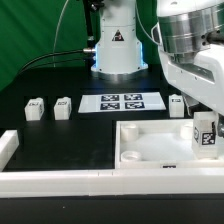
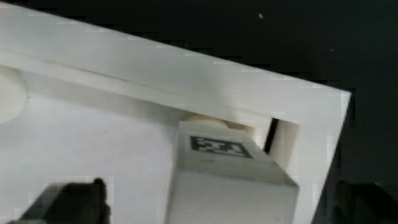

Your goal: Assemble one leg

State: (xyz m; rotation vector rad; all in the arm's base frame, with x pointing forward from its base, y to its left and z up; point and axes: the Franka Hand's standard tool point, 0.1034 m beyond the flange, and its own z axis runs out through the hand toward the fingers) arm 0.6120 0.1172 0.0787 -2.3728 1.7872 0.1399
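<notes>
A white leg (image 1: 205, 134) with a black-and-white tag stands upright in the right corner of the large white panel (image 1: 150, 140), on the exterior view's right. My gripper (image 1: 203, 112) is directly over it. In the wrist view the leg (image 2: 235, 178) shows between my fingers (image 2: 75, 203), against the panel's raised rim (image 2: 196, 70). My gripper (image 2: 221, 208) straddles the leg with a gap showing on each side, so it is open. Three more legs lie on the table: two on the exterior view's left (image 1: 35, 108) (image 1: 63, 107) and one on the right (image 1: 177, 103).
The marker board (image 1: 122, 102) lies behind the panel, in front of the robot base (image 1: 117, 50). A white rail (image 1: 60, 180) runs along the front edge, with a short upright end (image 1: 8, 148) at the exterior view's left.
</notes>
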